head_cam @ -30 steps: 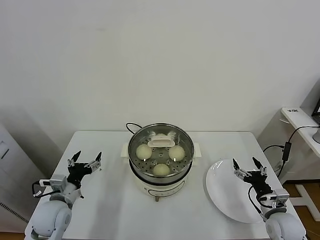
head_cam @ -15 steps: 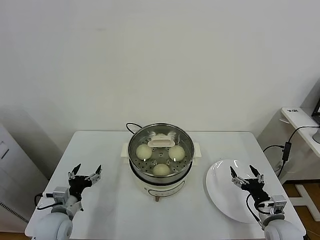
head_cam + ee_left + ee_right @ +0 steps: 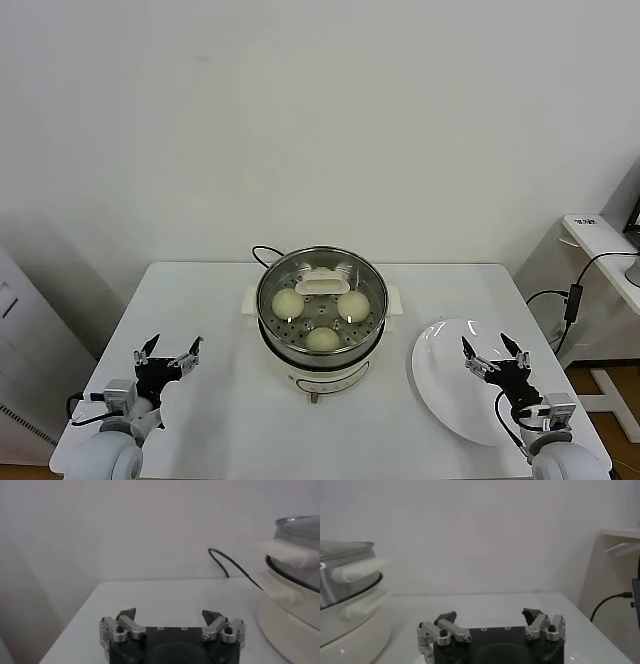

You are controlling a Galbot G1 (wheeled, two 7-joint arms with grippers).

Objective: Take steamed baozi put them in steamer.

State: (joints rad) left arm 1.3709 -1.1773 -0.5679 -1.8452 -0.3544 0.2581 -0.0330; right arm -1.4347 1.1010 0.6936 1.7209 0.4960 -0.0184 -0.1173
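Steamer [image 3: 321, 305], frame centre, holds three baozi [image 3: 322, 339]; plate [image 3: 445, 385] bare. Left tool [image 3: 168, 353], right tool [image 3: 492, 356] wide open, empty, low corners. Risk: any reach could snag cord [image 3: 266, 254].

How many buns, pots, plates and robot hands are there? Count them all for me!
Baozi: 3, all inside the steamer
Steamer: 1
Plate: 1, bare
Grippers: 2, left gripper and right gripper, both open
Total: 7

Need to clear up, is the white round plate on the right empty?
Empty: the white round plate shows bare; three baozi sit in the steel steamer.
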